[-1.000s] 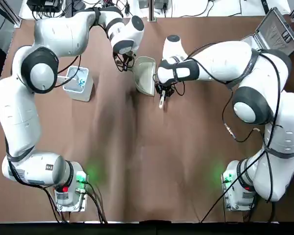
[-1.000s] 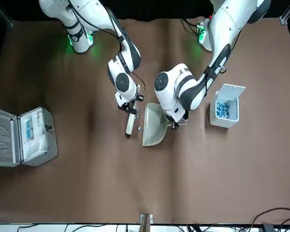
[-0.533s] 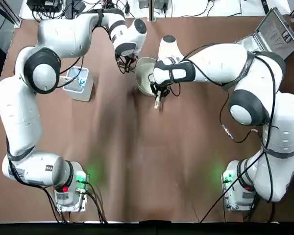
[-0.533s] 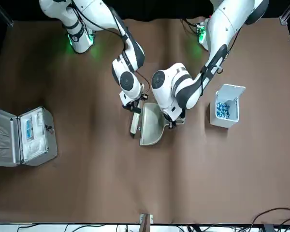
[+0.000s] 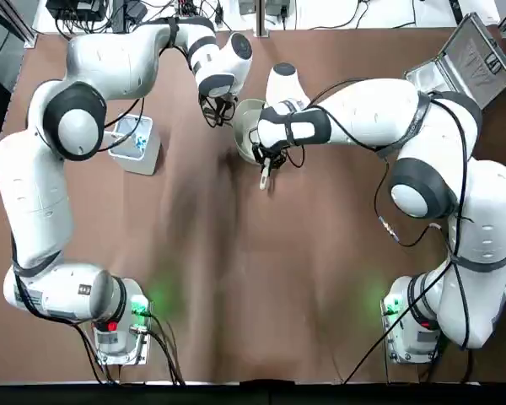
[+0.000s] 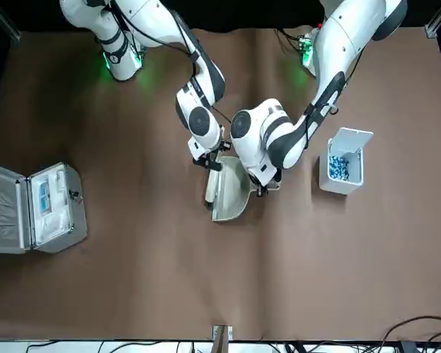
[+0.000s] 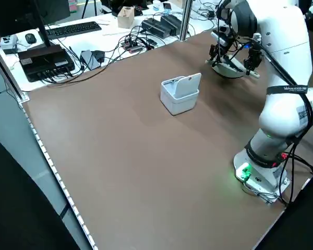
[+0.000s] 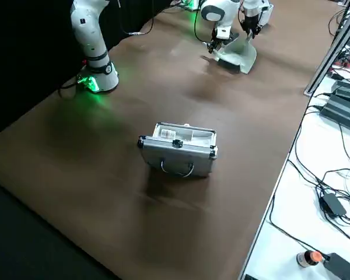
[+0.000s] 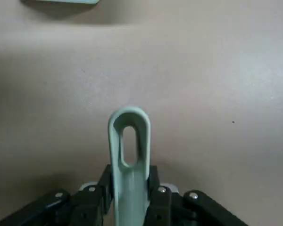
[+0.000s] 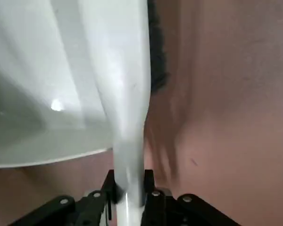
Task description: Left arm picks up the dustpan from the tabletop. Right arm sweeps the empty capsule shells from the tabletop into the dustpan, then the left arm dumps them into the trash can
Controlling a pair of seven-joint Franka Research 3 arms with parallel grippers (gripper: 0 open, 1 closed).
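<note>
1. left tool [image 9: 130, 176] is gripping the dustpan [image 6: 231, 197] by its handle; the dustpan is sitting between both tools.
2. right tool [image 10: 130, 181] is gripping the brush [image 10: 120, 70] at the dustpan's right edge.
3. trash can [image 6: 342, 165] is standing open, left of the dustpan.

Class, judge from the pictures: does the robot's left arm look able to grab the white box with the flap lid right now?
Probably not yet: its black two-finger tool is closed on the pale green plastic dustpan's handle. Otherwise the white plastic box stands open nearby, seemingly unobstructed.
</note>
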